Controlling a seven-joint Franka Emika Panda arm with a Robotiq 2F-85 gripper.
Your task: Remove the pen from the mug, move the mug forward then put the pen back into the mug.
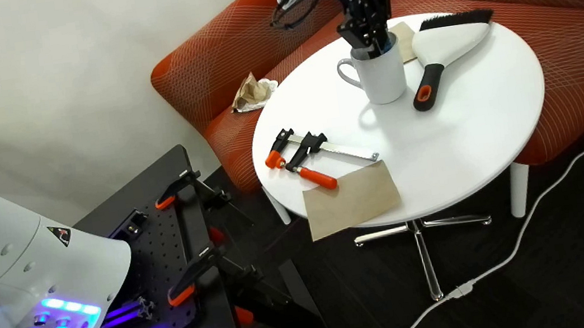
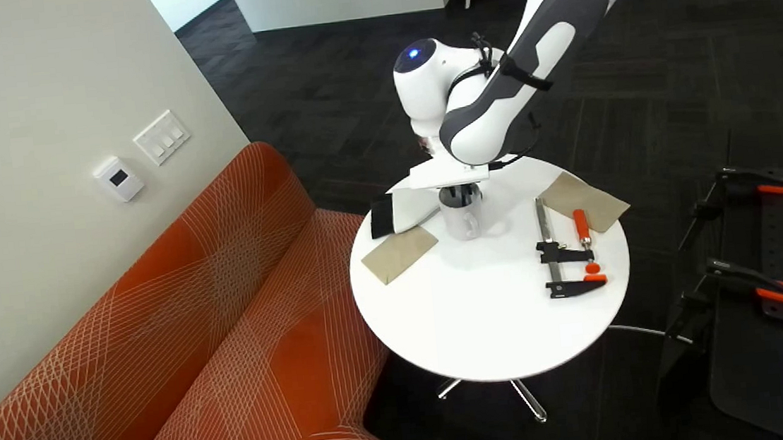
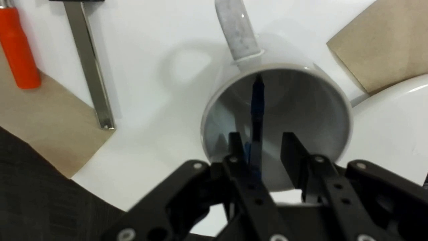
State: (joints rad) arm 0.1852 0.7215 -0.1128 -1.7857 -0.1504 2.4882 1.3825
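Observation:
The white mug [image 1: 387, 81] stands upright on the round white table [image 1: 471, 157]. It also shows in an exterior view [image 2: 461, 224], partly under the arm. In the wrist view I look down into the mug [image 3: 311, 100], its handle pointing to the top of the picture. The thin dark blue pen [image 3: 257, 98] stands inside the mug; its lower end is near the handle side. My gripper [image 3: 261, 137] is open, its fingertips over or just inside the mug's mouth. The pen passes between the fingers, nearer the left one, which hides its upper end.
A clamp with an orange handle [image 1: 318, 178] lies on the table near a brown paper piece [image 1: 353, 201]. A white dustpan [image 1: 448, 44] with a black brush lies beside the mug, near another brown paper piece [image 1: 404, 39]. A red couch [image 2: 286, 314] borders the table.

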